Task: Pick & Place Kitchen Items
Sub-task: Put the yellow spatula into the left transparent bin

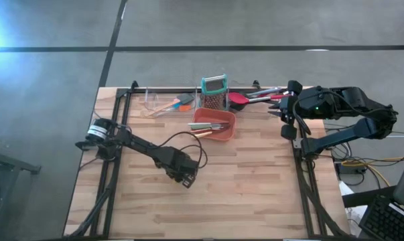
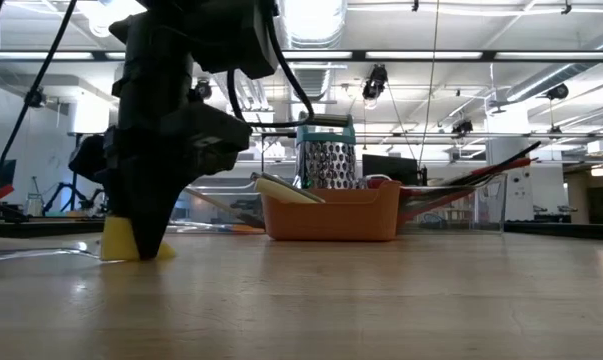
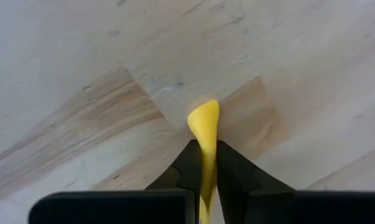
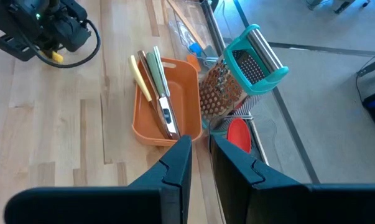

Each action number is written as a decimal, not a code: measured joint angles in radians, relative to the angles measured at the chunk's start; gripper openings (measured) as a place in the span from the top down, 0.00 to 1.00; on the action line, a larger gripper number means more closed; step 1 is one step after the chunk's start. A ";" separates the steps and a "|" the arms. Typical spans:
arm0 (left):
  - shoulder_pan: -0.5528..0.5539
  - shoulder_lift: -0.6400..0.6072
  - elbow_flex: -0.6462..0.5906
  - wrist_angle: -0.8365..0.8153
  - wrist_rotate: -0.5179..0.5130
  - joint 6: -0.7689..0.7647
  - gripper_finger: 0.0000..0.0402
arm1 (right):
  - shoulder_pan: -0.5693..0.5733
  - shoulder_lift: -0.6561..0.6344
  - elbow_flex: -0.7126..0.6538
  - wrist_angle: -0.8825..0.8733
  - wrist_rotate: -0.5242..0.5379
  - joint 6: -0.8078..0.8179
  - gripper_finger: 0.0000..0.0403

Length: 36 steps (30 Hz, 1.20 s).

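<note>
My left gripper (image 1: 186, 177) stands mid-table, pointing down, shut on a small yellow scraper (image 3: 204, 127). In the low view the scraper (image 2: 133, 242) shows below the fingers at the table top. My right gripper (image 1: 284, 112) hovers at the table's far right, open and empty (image 4: 201, 163). Yellow- and green-handled knives (image 4: 155, 84) lie in the red-orange bin (image 1: 215, 127). A red spatula (image 1: 238, 99) and black utensils (image 1: 267, 94) lie beside the grater. Orange and blue scrapers (image 1: 175, 104) lie by the far edge. My left gripper pinches the yellow scraper between its two fingers, which come from above and point down. The thin blade stands edge-on between the fingertips (image 3: 188, 163), and its free end (image 3: 204, 118) sticks out beyond them. Its lower edge (image 2: 121, 252) rests on the table.
The teal-framed box grater (image 1: 214, 92) stands upright behind the bin at the far edge. A clear container (image 1: 155, 102) sits left of it. Black rails (image 1: 302, 174) run along both table sides. Bare wood (image 1: 255, 187) spreads over the near half.
</note>
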 joint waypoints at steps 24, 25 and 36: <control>0.145 -0.151 0.364 -0.637 -0.248 0.405 0.93 | 0.000 0.003 -0.001 0.028 0.000 0.015 0.86; 0.168 -0.157 0.378 -0.658 -0.261 0.434 0.93 | 0.000 0.003 -0.001 0.030 0.000 0.015 0.86; 0.484 -0.167 0.579 -0.745 -0.389 0.872 0.93 | 0.000 0.006 -0.002 0.029 0.005 0.143 0.86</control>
